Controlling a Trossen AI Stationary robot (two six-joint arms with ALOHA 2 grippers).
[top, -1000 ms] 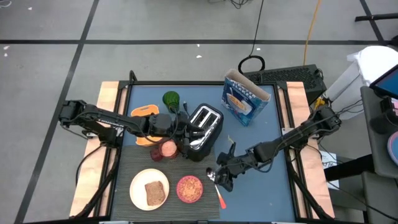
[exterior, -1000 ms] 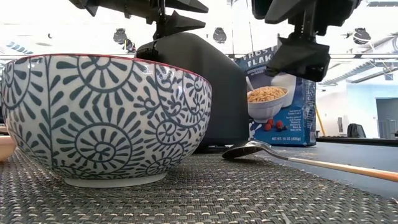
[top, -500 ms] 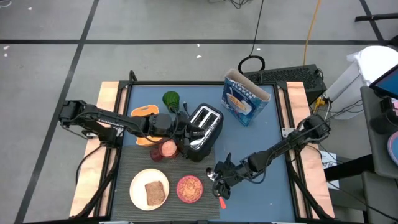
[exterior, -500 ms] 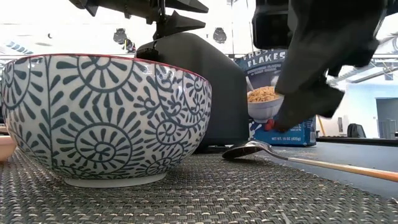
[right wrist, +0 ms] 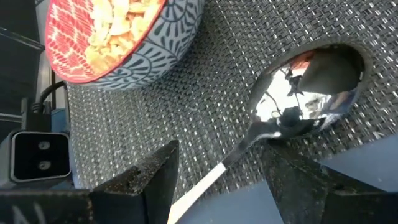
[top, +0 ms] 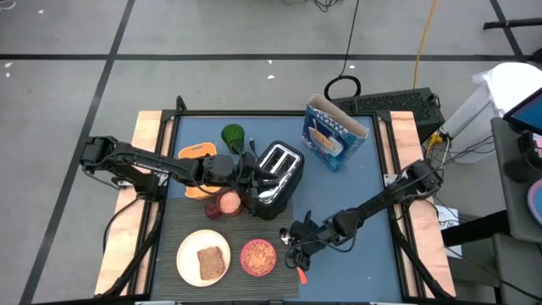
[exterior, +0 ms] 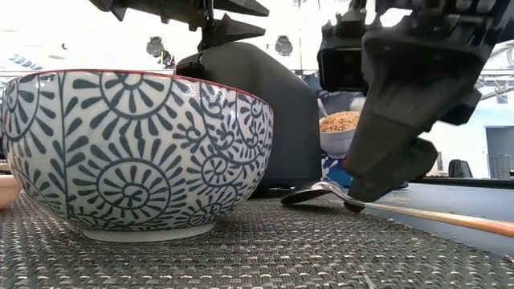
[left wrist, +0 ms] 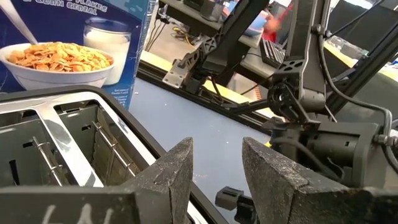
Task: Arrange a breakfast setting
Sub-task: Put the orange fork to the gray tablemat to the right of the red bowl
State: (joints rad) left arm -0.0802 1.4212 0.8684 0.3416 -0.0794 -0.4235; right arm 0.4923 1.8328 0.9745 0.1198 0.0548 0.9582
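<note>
**Right pincer astride the spoon neck; left pincer at the toaster**

The right pincer (top: 294, 243) is lowered to the woven placemat (top: 279, 275) at the front of the worktop (top: 356, 186). Its fingers (right wrist: 146, 177) stand apart, one on each side of the neck of the red-handled spoon (top: 296, 261). The right wrist view shows clear gaps between each finger and the metal, so nothing is gripped. The spoon lies flat on the placemat, bowl end toward the toaster (top: 278, 174), handle pointing to the worktop's front edge.

The cereal bowl (top: 258, 257), patterned blue-grey outside and red inside, sits just beside the spoon, apart from it. The cream plate (top: 188, 250) carrying the toast slice (top: 212, 262) sits next to the bowl on the side away from the spoon.

The left pincer (top: 251, 180) hangs at the toaster, fingers partly open above its slots and empty. A cereal box (top: 334, 133) stands toward the rear of the worktop.
</note>
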